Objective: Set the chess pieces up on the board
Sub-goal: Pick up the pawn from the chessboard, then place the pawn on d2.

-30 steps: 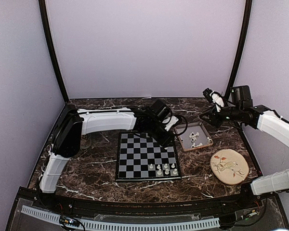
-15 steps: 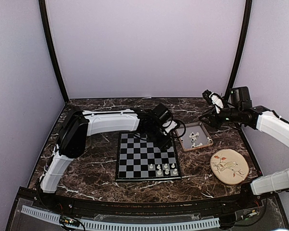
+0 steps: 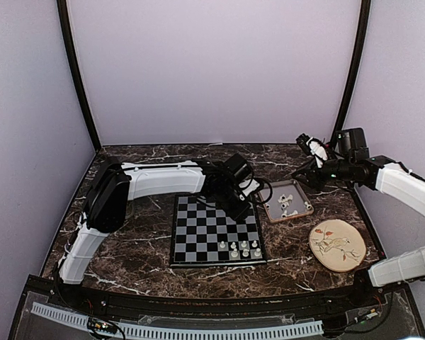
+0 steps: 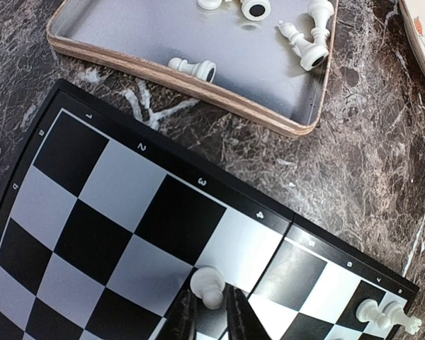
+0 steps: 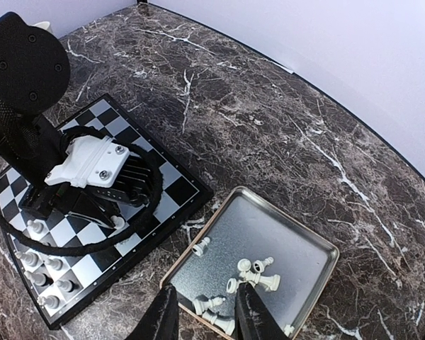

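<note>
The chessboard (image 3: 198,227) lies mid-table and also shows in the left wrist view (image 4: 149,212) and the right wrist view (image 5: 106,120). Several white pieces (image 3: 239,248) stand in its near right corner. My left gripper (image 3: 242,208) is low over the board's far right squares, closing on a white pawn (image 4: 209,289). I cannot tell whether the pawn touches the board. More white pieces (image 5: 255,273) lie tipped over in the grey-brown tray (image 5: 269,227). My right gripper (image 5: 207,315) is open and empty, hovering above the tray.
The tray (image 3: 285,200) sits just right of the board. A round cream plate with a bird drawing (image 3: 334,244) lies near right of the tray. The left arm (image 3: 156,177) spans the space behind the board. The table is dark marble with purple walls around it.
The left gripper has shifted slightly and settled lower over the board's far right squares. The right gripper has barely moved above the tray.
</note>
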Tool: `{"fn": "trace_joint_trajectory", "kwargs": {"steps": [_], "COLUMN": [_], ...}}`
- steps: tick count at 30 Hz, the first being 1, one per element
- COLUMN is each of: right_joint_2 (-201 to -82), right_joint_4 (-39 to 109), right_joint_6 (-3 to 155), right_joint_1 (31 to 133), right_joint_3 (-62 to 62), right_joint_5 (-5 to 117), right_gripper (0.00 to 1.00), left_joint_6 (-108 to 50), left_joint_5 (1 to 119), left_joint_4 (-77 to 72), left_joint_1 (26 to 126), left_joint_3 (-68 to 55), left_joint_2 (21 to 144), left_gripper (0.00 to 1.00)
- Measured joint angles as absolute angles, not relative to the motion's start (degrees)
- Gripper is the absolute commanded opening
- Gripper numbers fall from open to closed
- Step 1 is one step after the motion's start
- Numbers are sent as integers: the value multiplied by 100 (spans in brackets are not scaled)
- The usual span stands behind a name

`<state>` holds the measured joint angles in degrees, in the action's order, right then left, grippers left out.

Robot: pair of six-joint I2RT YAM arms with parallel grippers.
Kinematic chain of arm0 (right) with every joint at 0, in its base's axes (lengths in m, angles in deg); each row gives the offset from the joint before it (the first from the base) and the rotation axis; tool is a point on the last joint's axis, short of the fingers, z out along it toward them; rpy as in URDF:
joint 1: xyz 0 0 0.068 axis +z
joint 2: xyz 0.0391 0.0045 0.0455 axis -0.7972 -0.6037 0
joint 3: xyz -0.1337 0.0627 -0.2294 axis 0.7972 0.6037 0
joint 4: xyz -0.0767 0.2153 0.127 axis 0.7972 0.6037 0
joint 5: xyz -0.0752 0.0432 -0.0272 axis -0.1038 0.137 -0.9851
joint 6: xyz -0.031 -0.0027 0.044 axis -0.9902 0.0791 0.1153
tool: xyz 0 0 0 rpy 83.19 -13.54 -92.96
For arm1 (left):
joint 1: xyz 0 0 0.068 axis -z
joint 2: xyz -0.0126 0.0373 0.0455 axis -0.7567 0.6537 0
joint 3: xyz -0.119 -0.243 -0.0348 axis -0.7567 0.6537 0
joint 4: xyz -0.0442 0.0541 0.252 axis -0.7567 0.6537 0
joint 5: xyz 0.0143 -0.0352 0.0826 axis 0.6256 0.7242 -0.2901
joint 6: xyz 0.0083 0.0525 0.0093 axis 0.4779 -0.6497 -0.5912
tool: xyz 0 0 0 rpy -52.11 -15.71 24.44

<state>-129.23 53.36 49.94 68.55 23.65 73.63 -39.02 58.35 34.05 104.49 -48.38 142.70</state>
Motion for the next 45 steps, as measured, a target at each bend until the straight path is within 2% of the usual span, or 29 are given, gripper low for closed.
{"fn": "trace_joint_trajectory", "kwargs": {"steps": [7,18,23,29,37,45], "right_joint_2": [-12995,-13026,-13026,-13054,-13098,-13181], "right_joint_4": [5340,5340,5342,5342,5353,5377], "right_joint_6": [4951,4922,4909,4870,4833,4824], "right_joint_1": [6857,6857,6855,6855,6855,6855], "right_joint_3": [2365,2365,2365,2365,2365,2365], "right_joint_5": [7361,7363,7361,7363,7363,7365], "right_gripper": [28,28,28,28,28,28], "left_joint_6": [-3902,-3902,-3957,-3983,-3830,-3681], "left_joint_5": [5829,5831,5783,5663,5599,5752], "left_joint_4": [3397,3364,3412,3558,3294,3069], "left_joint_1": [10449,10449,10449,10449,10457,10591], "left_joint_3": [-4838,-4897,-4824,-3758,-1666,-938], "left_joint_2": [14270,14283,14167,13072,11125,11092], "left_gripper": [17,7,6,7,9,9]}}
